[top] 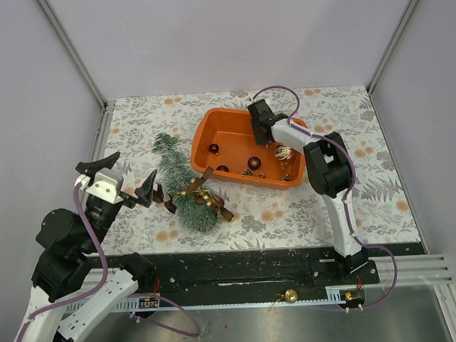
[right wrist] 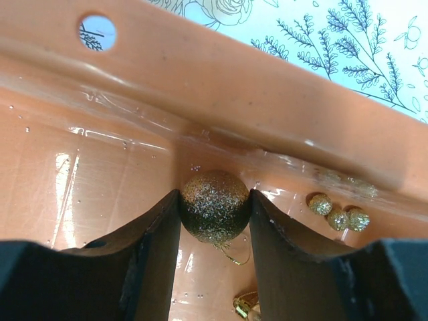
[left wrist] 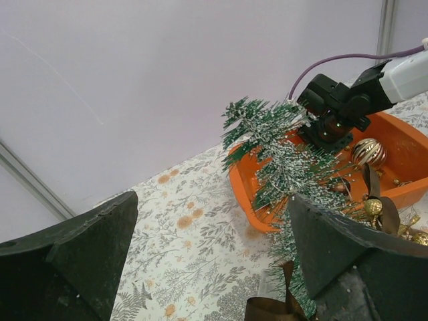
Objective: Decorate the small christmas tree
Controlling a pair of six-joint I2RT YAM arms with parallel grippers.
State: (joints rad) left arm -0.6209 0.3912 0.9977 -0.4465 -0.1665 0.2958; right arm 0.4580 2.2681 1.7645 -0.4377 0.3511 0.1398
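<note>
Right pincer [right wrist: 215,199] seemingly grips glitter bauble [right wrist: 215,215] in orange tray [right wrist: 200,80]

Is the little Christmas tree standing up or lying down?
Standing up: the small christmas tree stands upright on the table, beside the orange tray.

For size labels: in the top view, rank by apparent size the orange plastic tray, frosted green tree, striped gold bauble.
Orange plastic tray
Frosted green bristly tree, nearly as long
Striped gold round bauble
</note>
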